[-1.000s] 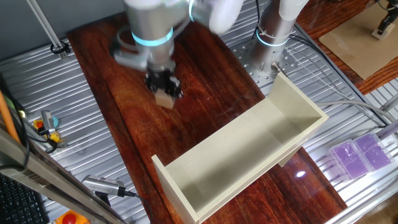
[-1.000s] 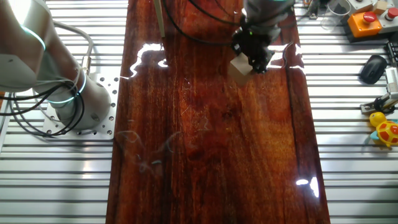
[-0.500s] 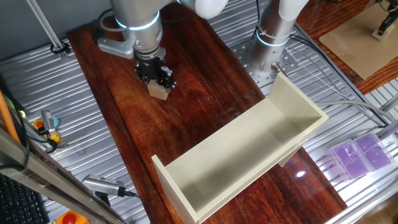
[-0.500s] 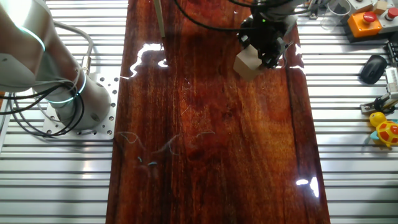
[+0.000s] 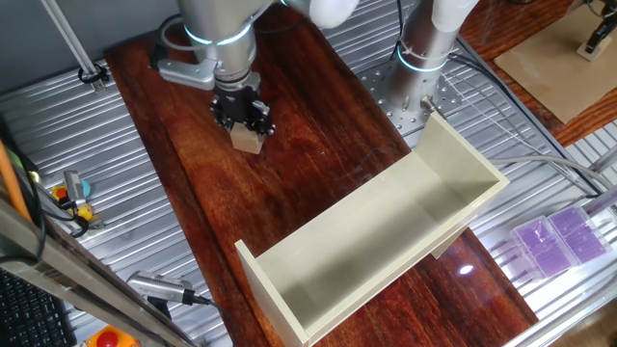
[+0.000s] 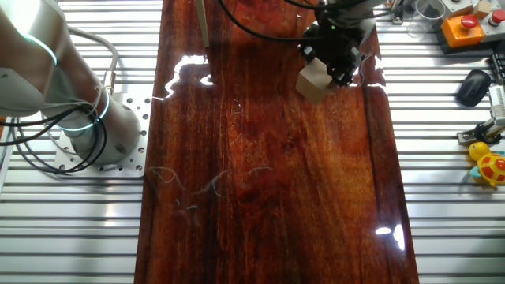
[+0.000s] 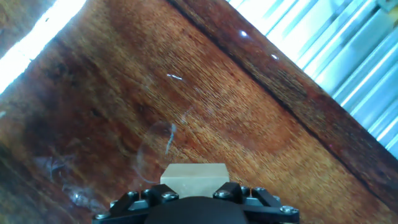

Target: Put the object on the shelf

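The small tan wooden cube (image 5: 248, 140) is held in my gripper (image 5: 245, 127) above the dark wooden tabletop, near the far end of the board. In the other fixed view the cube (image 6: 312, 84) hangs under the black gripper (image 6: 325, 72). In the hand view the cube (image 7: 194, 173) sits between my fingers at the bottom edge, jaws shut on it. The cream-white shelf (image 5: 386, 231) lies on the table to the right and nearer, open side up, well apart from the cube.
A second arm's base (image 5: 424, 58) stands behind the shelf. Cables and tools (image 5: 67, 193) lie on the metal slats at left. A purple box (image 5: 559, 236) lies at right. A yellow toy (image 6: 489, 166) and a mouse (image 6: 473, 85) lie beside the board.
The arm rose above the board with the cube, mostly in the first half second; since then it shifted only slightly. The cube stays gripped.
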Tool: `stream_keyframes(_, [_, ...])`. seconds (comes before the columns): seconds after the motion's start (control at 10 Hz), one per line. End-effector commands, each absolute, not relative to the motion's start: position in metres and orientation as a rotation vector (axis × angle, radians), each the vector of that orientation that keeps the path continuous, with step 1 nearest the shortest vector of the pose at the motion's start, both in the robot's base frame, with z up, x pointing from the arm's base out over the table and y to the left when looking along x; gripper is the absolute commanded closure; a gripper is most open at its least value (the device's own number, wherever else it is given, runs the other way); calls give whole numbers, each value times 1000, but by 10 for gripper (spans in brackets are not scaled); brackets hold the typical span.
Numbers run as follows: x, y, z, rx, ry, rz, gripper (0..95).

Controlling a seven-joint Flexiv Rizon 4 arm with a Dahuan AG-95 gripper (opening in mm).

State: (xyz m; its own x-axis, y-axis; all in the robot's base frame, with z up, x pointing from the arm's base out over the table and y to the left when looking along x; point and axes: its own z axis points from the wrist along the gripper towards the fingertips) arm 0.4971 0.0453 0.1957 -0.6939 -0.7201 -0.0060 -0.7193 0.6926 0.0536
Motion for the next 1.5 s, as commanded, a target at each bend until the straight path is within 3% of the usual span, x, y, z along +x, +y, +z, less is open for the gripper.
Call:
stream_keyframes(0.1, [497, 53, 199, 1170, -2888, -58, 950])
stream_keyframes(0.5, [461, 88, 293, 1102, -2901, -22, 950])
stream_keyframes(0.7, [457, 93, 322, 1091, -2891, -32, 950])
stream_keyframes(1.1, [457, 93, 322, 1157, -2862, -26, 950])
stream_keyframes(1.5, [457, 93, 319, 1176, -2885, -144, 950])
